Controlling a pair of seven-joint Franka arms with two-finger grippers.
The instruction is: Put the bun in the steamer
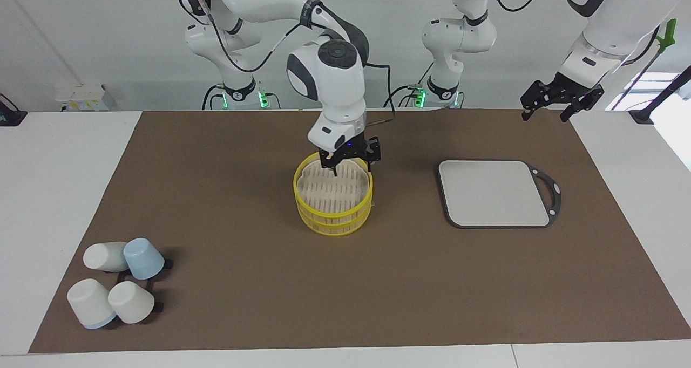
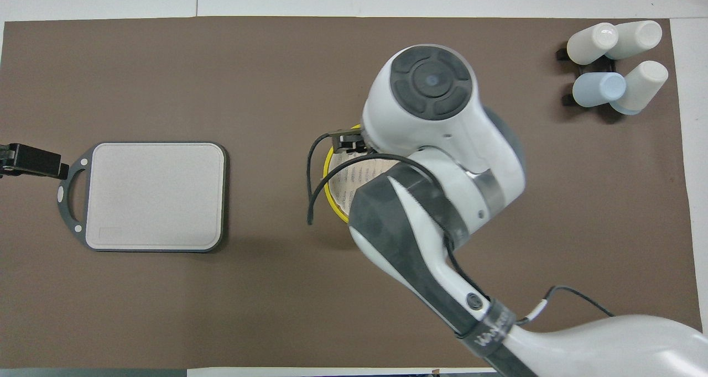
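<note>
The steamer (image 1: 333, 217), a round basket with yellow rims and a pale slatted floor, stands mid-table. My right gripper (image 1: 351, 167) hangs just over the steamer, with its fingers spread apart and pointing down into the basket. I cannot make out the bun against the pale floor. In the overhead view the right arm covers most of the steamer (image 2: 343, 186) and hides most of the gripper. My left gripper (image 1: 559, 106) waits open in the air over the table's edge at the left arm's end; it also shows in the overhead view (image 2: 27, 164).
A grey square board (image 1: 494, 192) with a dark handled rim lies toward the left arm's end, also in the overhead view (image 2: 152, 194). Several upturned white and blue cups (image 1: 116, 284) stand on a black rack far from the robots at the right arm's end.
</note>
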